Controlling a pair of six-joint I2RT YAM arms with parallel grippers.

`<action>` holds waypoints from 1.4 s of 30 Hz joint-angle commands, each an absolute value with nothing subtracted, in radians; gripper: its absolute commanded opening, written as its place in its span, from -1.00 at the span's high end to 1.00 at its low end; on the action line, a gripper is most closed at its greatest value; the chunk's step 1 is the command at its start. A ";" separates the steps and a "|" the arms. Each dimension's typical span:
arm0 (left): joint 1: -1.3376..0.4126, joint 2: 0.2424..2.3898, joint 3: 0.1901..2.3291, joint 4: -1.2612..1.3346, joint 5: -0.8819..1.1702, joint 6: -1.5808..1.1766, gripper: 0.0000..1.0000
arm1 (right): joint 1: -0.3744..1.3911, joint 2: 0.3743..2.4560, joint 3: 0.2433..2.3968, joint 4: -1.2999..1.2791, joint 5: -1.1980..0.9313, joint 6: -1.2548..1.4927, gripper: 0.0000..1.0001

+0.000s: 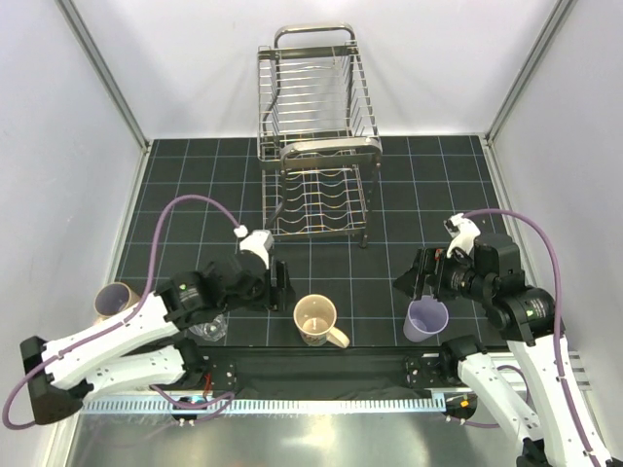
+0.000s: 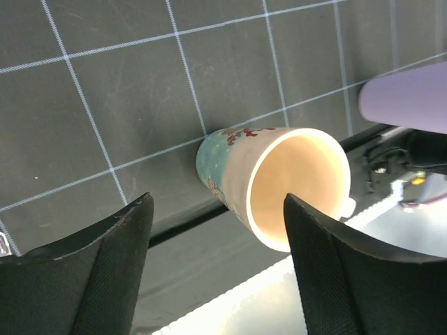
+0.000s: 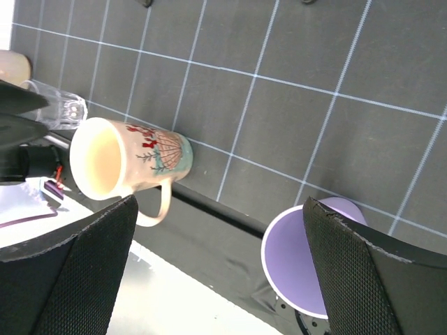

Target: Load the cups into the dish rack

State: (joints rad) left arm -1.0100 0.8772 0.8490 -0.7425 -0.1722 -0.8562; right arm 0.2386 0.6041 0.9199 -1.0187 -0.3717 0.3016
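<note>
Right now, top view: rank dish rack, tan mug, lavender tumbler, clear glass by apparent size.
1. dish rack, by far.
2. tan mug and lavender tumbler: alike, not ranked.
3. clear glass: looks smallest, but the left arm hides part.

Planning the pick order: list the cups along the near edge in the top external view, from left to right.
Left to right: pinkish-beige mug → clear glass → tan mug → lavender tumbler.
</note>
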 commanded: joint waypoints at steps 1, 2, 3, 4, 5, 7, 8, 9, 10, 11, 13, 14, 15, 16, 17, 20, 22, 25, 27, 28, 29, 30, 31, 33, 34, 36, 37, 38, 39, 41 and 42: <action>-1.058 0.928 0.900 -0.719 -0.311 -0.859 -0.44 | 0.242 0.591 0.922 -0.968 -0.413 0.321 -1.00; -1.072 0.951 0.910 -0.718 -0.310 -0.858 -0.43 | 0.242 0.592 0.922 -0.971 -0.413 0.321 -0.99; -1.083 0.962 0.917 -0.718 -0.311 -0.857 -0.37 | 0.242 0.591 0.919 -0.974 -0.414 0.319 -0.99; -1.103 0.980 0.922 -0.716 -0.324 -0.857 -0.36 | 0.242 0.589 0.916 -0.976 -0.414 0.318 -1.00; -1.112 0.985 0.928 -0.719 -0.331 -0.859 -0.34 | 0.242 0.588 0.917 -0.979 -0.416 0.316 -1.00; -1.129 1.000 0.931 -0.716 -0.330 -0.864 -0.33 | 0.242 0.586 0.913 -0.986 -0.419 0.311 -0.99; -1.140 1.017 0.931 -0.710 -0.328 -0.865 -0.33 | 0.242 0.584 0.908 -0.988 -0.422 0.311 -0.99; -1.144 1.028 0.928 -0.709 -0.328 -0.868 -0.33 | 0.242 0.580 0.902 -0.988 -0.425 0.310 -0.99; -1.153 1.040 0.928 -0.706 -0.325 -0.868 -0.33 | 0.242 0.578 0.897 -0.988 -0.434 0.311 -0.99; -1.158 1.051 0.927 -0.700 -0.324 -0.868 -0.32 | 0.244 0.575 0.893 -0.986 -0.440 0.311 -0.99; -1.164 1.080 0.916 -0.687 -0.318 -0.870 -0.31 | 0.242 0.571 0.877 -0.986 -0.457 0.313 -1.00; -1.167 1.091 0.913 -0.680 -0.313 -0.871 -0.31 | 0.244 0.571 0.871 -0.986 -0.484 0.316 -0.99; -1.167 1.101 0.904 -0.669 -0.313 -0.871 -0.31 | 0.244 0.571 0.862 -0.983 -0.500 0.316 -0.99; -1.167 1.109 0.902 -0.664 -0.314 -0.870 -0.31 | 0.242 0.568 0.858 -0.982 -0.514 0.321 -0.99; -1.167 1.114 0.897 -0.660 -0.313 -0.870 -0.28 | 0.242 0.568 0.847 -0.979 -0.537 0.324 -0.99; -1.167 1.134 0.893 -0.640 -0.301 -0.865 -0.20 | 0.258 0.586 0.828 -0.977 -0.548 0.345 -0.99; -1.167 1.143 0.887 -0.624 -0.288 -0.867 -0.14 | 0.271 0.597 0.824 -0.974 -0.552 0.353 -0.99; -1.167 1.155 0.877 -0.618 -0.279 -0.873 -0.04 | 0.293 0.612 0.831 -0.973 -0.529 0.354 -0.99; -1.167 1.160 0.865 -0.615 -0.273 -0.876 0.02 | 0.317 0.635 0.848 -0.982 -0.508 0.350 -0.99; -1.167 1.160 0.861 -0.611 -0.265 -0.882 0.03 | 0.328 0.644 0.854 -0.983 -0.500 0.348 -0.99; -1.167 1.163 0.850 -0.611 -0.264 -0.884 0.05 | 0.339 0.656 0.864 -0.985 -0.494 0.342 -0.99; -1.169 1.164 0.847 -0.609 -0.259 -0.884 0.05 | 0.363 0.678 0.868 -0.985 -0.483 0.344 -0.99; -1.170 1.164 0.844 -0.611 -0.256 -0.884 0.06 | 0.377 0.693 0.870 -0.983 -0.480 0.342 -0.99; -1.170 1.164 0.836 -0.612 -0.255 -0.879 0.07 | 0.406 0.734 0.884 -0.986 -0.477 0.339 -1.00; -1.170 1.166 0.836 -0.614 -0.255 -0.877 0.08 | 0.432 0.745 0.888 -0.986 -0.466 0.339 -0.99; -1.170 1.170 0.836 -0.614 -0.242 -0.877 0.12 | 0.455 0.770 0.894 -0.989 -0.457 0.337 -0.99; -1.170 1.170 0.835 -0.611 -0.239 -0.877 0.14 | 0.477 0.788 0.899 -0.988 -0.443 0.334 -1.00; -1.170 1.172 0.836 -0.607 -0.235 -0.877 0.20 | 0.485 0.799 0.913 -1.000 -0.434 0.333 -1.00; -1.170 1.170 0.835 -0.606 -0.232 -0.877 0.24 | 0.492 0.805 0.917 -1.003 -0.430 0.334 -0.99; -1.170 1.167 0.831 -0.601 -0.224 -0.879 0.39 | 0.517 0.821 0.930 -1.006 -0.429 0.337 -1.00; -1.169 1.166 0.830 -0.598 -0.221 -0.877 0.43 | 0.523 0.827 0.933 -1.005 -0.433 0.342 -0.99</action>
State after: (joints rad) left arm -1.1648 1.1679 0.8352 -0.6357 -0.2337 -0.8806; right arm 0.5011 0.8234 0.8780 -1.0115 -0.4511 0.3424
